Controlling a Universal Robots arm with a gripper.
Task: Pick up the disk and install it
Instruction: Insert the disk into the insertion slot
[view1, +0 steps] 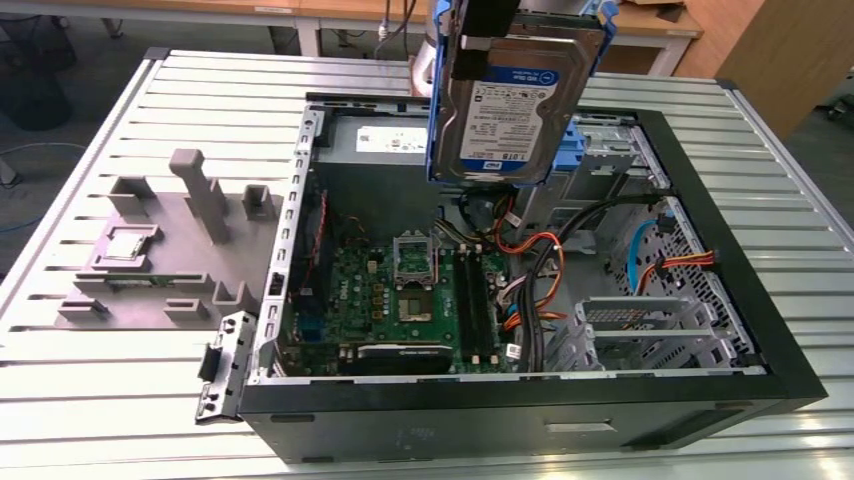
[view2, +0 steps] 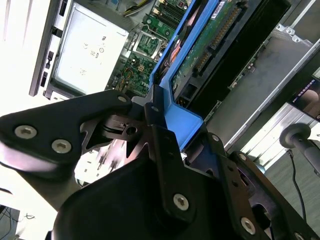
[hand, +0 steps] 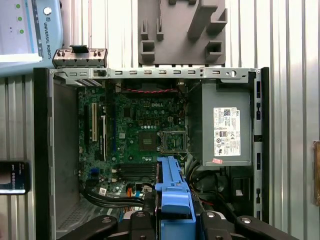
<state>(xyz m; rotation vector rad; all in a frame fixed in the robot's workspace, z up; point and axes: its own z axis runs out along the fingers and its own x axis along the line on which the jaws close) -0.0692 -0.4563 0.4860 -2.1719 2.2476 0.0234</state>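
The hand (view2: 150, 112) is shut tight on the edge of the disk (view1: 514, 100). The disk is picked up and hangs over the open computer case (view1: 467, 420), but it is not put in yet.

1. The gripper (view1: 486, 35) hangs above the open computer case (view1: 507, 425), over the half of the case farthest from its black front panel.
2. It points straight down toward the case interior.
3. Its black fingers (view2: 160, 145) are clamped on the upper end of the disk (view1: 514, 100), which hangs upright below them over the case opening.
4. In the second wrist view, the gripper (view2: 152, 117) pinches the disk's blue carrier (view2: 172, 107) from both sides, with bolted black linkage plates (view2: 45, 135) spreading outward behind the fingers.
5. In the first wrist view, the gripper (hand: 175, 220) has one finger on each side of the carrier, directly above the case's drive end.
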